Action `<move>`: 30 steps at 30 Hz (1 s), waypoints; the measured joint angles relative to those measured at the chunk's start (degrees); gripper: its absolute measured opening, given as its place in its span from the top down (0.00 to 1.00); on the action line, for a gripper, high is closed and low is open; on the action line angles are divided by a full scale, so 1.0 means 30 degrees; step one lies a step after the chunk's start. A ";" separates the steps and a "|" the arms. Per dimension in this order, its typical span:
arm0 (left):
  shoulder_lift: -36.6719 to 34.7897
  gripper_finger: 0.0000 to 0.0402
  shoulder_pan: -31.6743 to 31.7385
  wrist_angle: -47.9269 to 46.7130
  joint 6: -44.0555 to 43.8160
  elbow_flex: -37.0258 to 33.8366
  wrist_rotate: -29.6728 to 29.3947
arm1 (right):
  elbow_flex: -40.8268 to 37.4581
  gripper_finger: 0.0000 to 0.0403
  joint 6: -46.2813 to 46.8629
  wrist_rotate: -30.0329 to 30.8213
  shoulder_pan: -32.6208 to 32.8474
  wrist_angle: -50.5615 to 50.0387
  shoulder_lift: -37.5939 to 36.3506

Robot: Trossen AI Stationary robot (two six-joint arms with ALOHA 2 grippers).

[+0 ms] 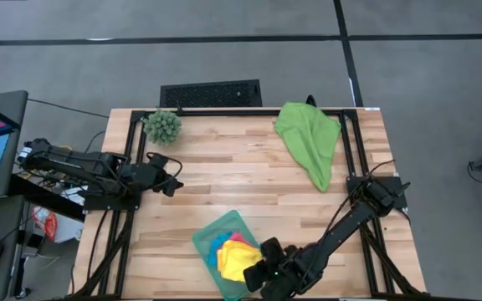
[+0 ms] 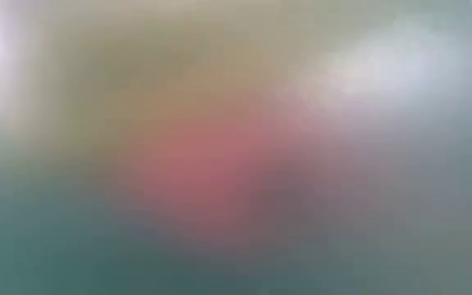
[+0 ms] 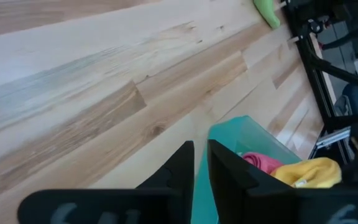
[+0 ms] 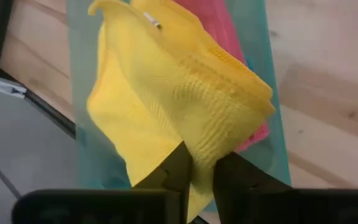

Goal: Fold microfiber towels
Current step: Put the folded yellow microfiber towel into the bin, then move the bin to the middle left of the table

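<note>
A translucent teal tray (image 1: 203,242) stands near the table's front edge. It holds a yellow towel (image 4: 166,93) lying on a pink towel (image 4: 213,18), with a blue towel (image 1: 217,248) beside them. My right gripper (image 4: 202,177) is over the tray's right end, shut on the yellow towel. A green towel (image 1: 310,138) lies crumpled on the table at the far right. At the table's left side my left gripper (image 3: 201,165) hangs above bare wood, its fingers almost together with nothing between them. My right gripper pinches a bunched fold of the yellow towel (image 4: 199,152) between its two fingertips. The fingers slant down from above, coming from the table's right. The cloth rises in a hump toward the fingers, while the rest of it lies in the tray on the pink towel.
A small spiky green plant (image 1: 163,125) stands at the far left corner. Bare wooden tabletop (image 1: 241,176) stretches across the middle, between the tray and the green towel. Black frame rails (image 1: 350,125) run along the table's edges.
</note>
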 joint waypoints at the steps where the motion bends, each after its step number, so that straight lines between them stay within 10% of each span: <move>1: 0.0000 0.90 0.0000 0.0000 0.0014 0.0000 0.0002 | 0.0214 0.79 -0.0289 -0.0018 -0.0068 -0.0301 -0.0013; 17: -0.0005 0.79 0.0000 0.0277 0.0545 0.0000 0.0422 | 0.0430 0.51 -0.2639 -0.2711 -0.0806 -0.1839 0.0002; 30: 0.1710 0.79 -0.0977 0.6083 0.2169 0.0000 0.2752 | 0.0452 0.53 -0.2606 -0.0829 0.0145 -0.5134 -0.1295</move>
